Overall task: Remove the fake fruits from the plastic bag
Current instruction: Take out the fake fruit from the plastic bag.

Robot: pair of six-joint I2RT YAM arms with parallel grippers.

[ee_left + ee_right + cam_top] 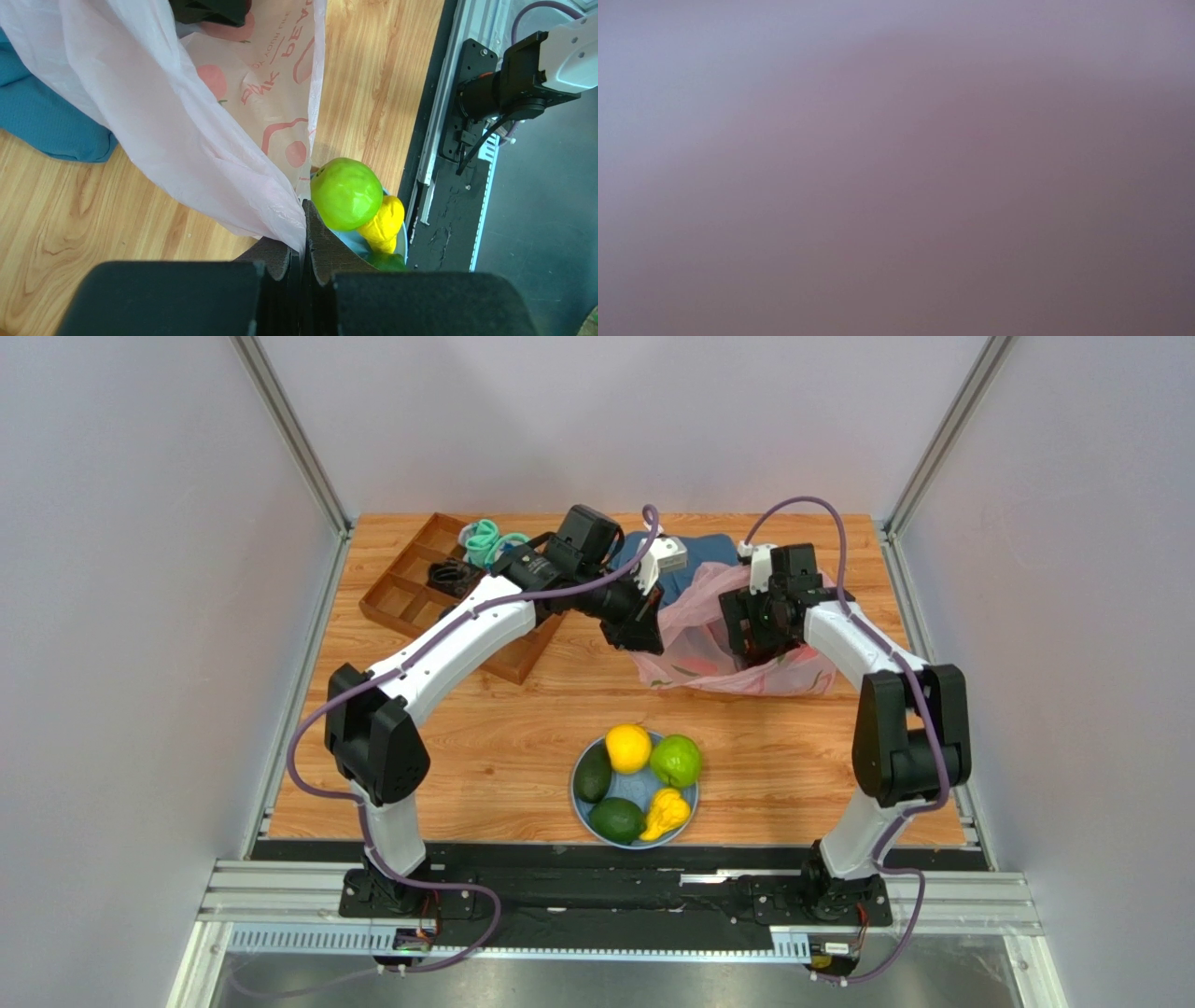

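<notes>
Pink plastic bag (716,655) lies on the far R part of the table (477,742), just in front of a blue cloth (697,564). My L gripper (303,210) is clamped tight on the bag's edge, w/ the film pinched btw the fingers (333,248). My R gripper (748,637) is down at the bag's mouth. Its cam gives only pink-grey blur, but those jaws are apart. On the plate (640,787) near my bases: yellow citrus (629,748), green apple (675,760), 2 avocados (593,774), lumpy yellow fruit (665,815).
</notes>
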